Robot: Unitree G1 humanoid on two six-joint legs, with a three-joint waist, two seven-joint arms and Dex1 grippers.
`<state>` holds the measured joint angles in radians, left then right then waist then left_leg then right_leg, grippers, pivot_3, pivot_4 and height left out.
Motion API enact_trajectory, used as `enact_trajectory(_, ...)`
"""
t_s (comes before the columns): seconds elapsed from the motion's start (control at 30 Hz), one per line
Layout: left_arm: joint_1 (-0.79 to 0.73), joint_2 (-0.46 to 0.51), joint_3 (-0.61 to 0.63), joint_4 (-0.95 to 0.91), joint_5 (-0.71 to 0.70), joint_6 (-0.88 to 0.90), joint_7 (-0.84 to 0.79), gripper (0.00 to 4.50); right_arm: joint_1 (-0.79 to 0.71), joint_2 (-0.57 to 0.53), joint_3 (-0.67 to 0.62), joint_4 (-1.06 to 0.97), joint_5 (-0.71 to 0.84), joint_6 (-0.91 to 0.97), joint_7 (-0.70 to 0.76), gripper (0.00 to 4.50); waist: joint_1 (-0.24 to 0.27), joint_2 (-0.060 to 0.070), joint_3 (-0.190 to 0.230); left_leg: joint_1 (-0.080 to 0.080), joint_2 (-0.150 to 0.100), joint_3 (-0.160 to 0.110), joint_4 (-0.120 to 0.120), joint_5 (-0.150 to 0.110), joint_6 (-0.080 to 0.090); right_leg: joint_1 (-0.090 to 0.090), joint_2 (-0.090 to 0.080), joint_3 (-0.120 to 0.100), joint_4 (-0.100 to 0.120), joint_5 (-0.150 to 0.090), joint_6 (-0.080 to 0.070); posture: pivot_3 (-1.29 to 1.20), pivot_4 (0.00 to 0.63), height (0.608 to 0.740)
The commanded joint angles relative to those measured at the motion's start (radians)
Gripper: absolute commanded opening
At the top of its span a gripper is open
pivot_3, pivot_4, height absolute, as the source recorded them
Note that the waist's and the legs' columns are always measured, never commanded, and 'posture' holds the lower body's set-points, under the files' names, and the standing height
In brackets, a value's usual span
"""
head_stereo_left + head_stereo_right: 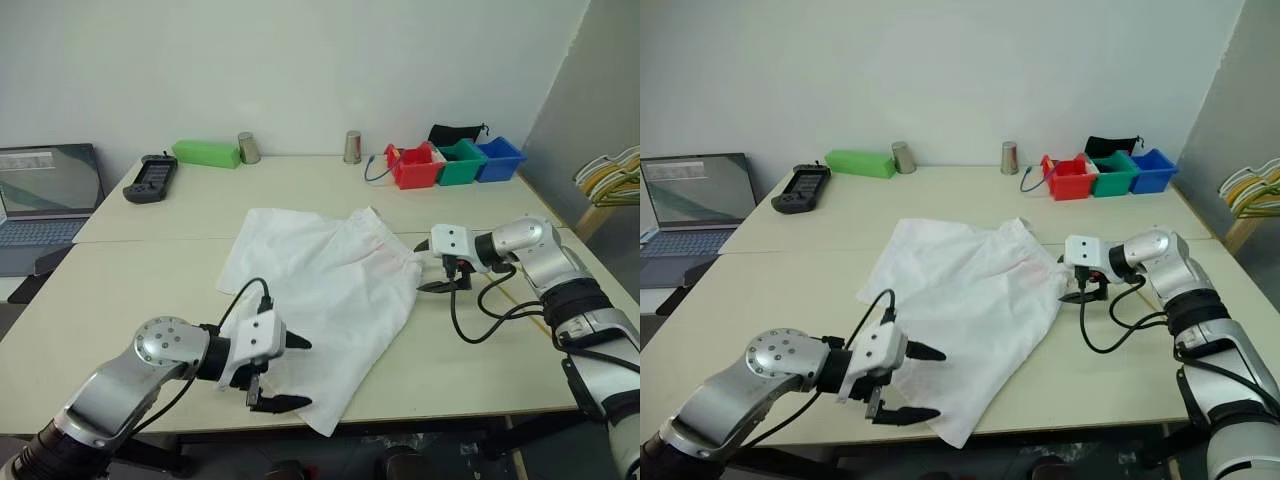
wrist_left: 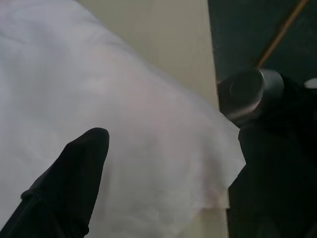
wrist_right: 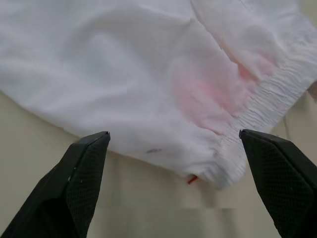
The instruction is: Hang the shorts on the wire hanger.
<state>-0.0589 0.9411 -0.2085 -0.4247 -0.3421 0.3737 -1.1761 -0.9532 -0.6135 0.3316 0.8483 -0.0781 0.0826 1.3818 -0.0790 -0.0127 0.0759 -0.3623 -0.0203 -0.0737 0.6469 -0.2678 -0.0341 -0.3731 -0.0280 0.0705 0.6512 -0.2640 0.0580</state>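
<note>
The white shorts [image 1: 320, 285] lie spread flat in the middle of the table, gathered waistband [image 3: 267, 94] toward the right, with a faint pink mark [image 3: 208, 94] near it. My right gripper [image 1: 420, 267] is open, its two fingers standing on either side of the waistband end, just off the cloth. My left gripper [image 1: 300, 372] is open over the shorts' near left hem, close to the table's front edge; one black finger [image 2: 74, 183] hovers above the fabric. A thin yellow-orange line [image 1: 522, 308] beside my right forearm looks like part of the wire hanger; the rest is hidden.
Red [image 1: 413, 166], green [image 1: 461, 162] and blue [image 1: 499, 158] bins stand at the back right. Two metal cups [image 1: 352, 147], a green box [image 1: 206, 153] and a black device [image 1: 151, 177] line the back. A laptop [image 1: 45, 200] sits far left. A bunch of pale hangers [image 1: 612, 175] hangs at the right.
</note>
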Motion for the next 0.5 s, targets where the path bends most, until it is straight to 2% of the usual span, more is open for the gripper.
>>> enact_trajectory(0.03, 0.021, 0.011, 0.031, 0.010, 0.015, -0.064, -0.018, 4.50, -0.132, -0.016, -0.075, 0.122, 0.065, 0.294, 0.112, 4.43, 0.004, 0.003, 0.002, 0.000, 0.000, 0.000, 0.000, 0.000, 0.000, 0.000, -0.001, 0.000, 0.000, 0.000, 0.000, -0.01, 0.044, 0.740)
enact_trajectory(0.17, 0.053, 0.005, 0.039, 0.007, 0.014, -0.084, -0.018, 4.50, -0.243, -0.007, -0.116, 0.296, 0.055, 0.402, 0.069, 4.43, 0.002, 0.006, 0.005, 0.000, 0.000, 0.000, -0.001, 0.000, 0.000, -0.001, -0.001, -0.001, 0.000, 0.000, 0.000, -0.02, 0.050, 0.740)
enact_trajectory(0.33, 0.077, 0.010, 0.028, 0.005, 0.030, -0.113, -0.026, 4.50, -0.294, 0.014, -0.159, 0.393, 0.039, 0.387, -0.033, 4.43, -0.004, 0.007, 0.005, 0.000, 0.000, -0.001, -0.002, 0.000, 0.001, -0.001, 0.000, -0.002, 0.001, 0.000, 0.000, -0.03, 0.051, 0.740)
enact_trajectory(0.4, 0.076, 0.002, 0.018, 0.001, 0.031, -0.106, -0.025, 4.50, -0.310, 0.021, -0.183, 0.435, 0.033, 0.374, -0.135, 4.43, -0.005, 0.008, 0.005, 0.000, 0.000, -0.001, -0.001, 0.000, 0.001, -0.001, 0.000, -0.001, 0.002, 0.000, 0.000, -0.03, 0.051, 0.740)
enact_trajectory(0.5, 0.073, -0.012, -0.011, 0.003, 0.047, -0.114, -0.030, 4.50, -0.315, 0.046, -0.178, 0.460, 0.003, 0.329, -0.195, 4.43, -0.008, 0.008, 0.006, 0.000, -0.001, 0.001, 0.000, 0.000, 0.001, -0.003, -0.001, 0.001, 0.006, 0.000, 0.000, -0.03, 0.051, 0.740)
